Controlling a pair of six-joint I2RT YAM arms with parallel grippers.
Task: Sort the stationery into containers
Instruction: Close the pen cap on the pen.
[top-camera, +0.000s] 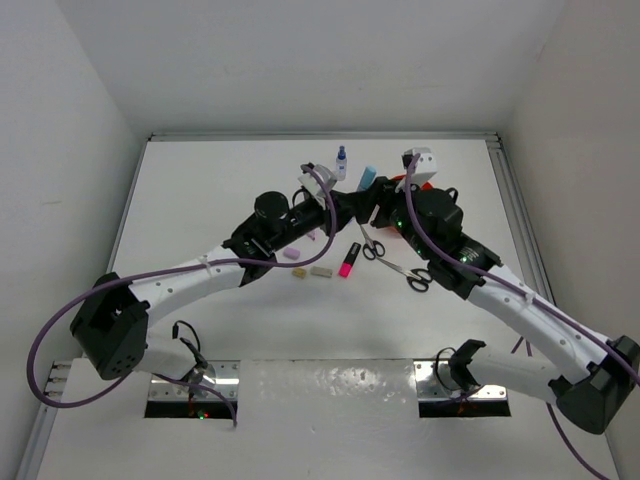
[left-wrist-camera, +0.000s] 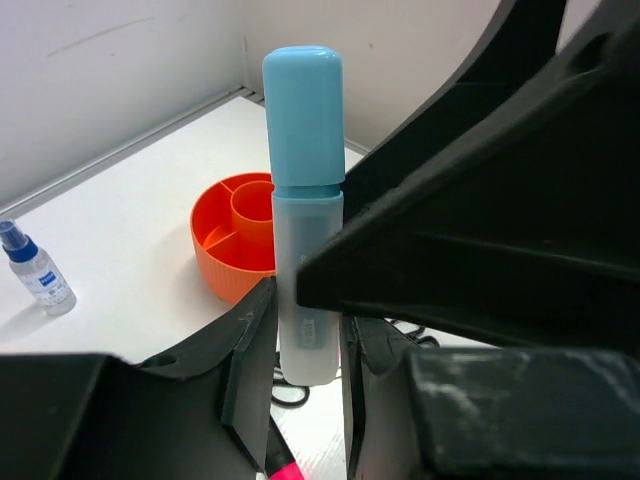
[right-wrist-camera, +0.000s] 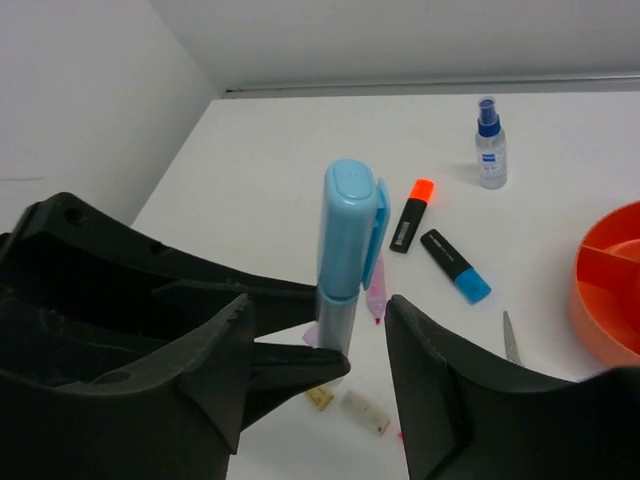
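Note:
My left gripper (left-wrist-camera: 305, 335) is shut on a light-blue-capped marker (left-wrist-camera: 303, 190) and holds it upright above the table. It also shows in the top view (top-camera: 367, 178) and the right wrist view (right-wrist-camera: 347, 255). My right gripper (right-wrist-camera: 320, 350) is open, with one finger on each side of this marker, facing the left gripper (top-camera: 350, 204). The round orange tub (left-wrist-camera: 225, 255) stands just behind them, mostly hidden by the right arm in the top view (top-camera: 428, 186). A pink-capped marker (top-camera: 348, 263), two scissors (top-camera: 373, 247) and small erasers (top-camera: 321, 271) lie on the table below.
A small blue-capped bottle (top-camera: 341, 161) stands at the back. An orange-capped marker (right-wrist-camera: 410, 214) and a blue-capped black marker (right-wrist-camera: 455, 265) lie near it, and a lilac marker (right-wrist-camera: 376, 300) lies under the grippers. The table rail runs along the back and right edges.

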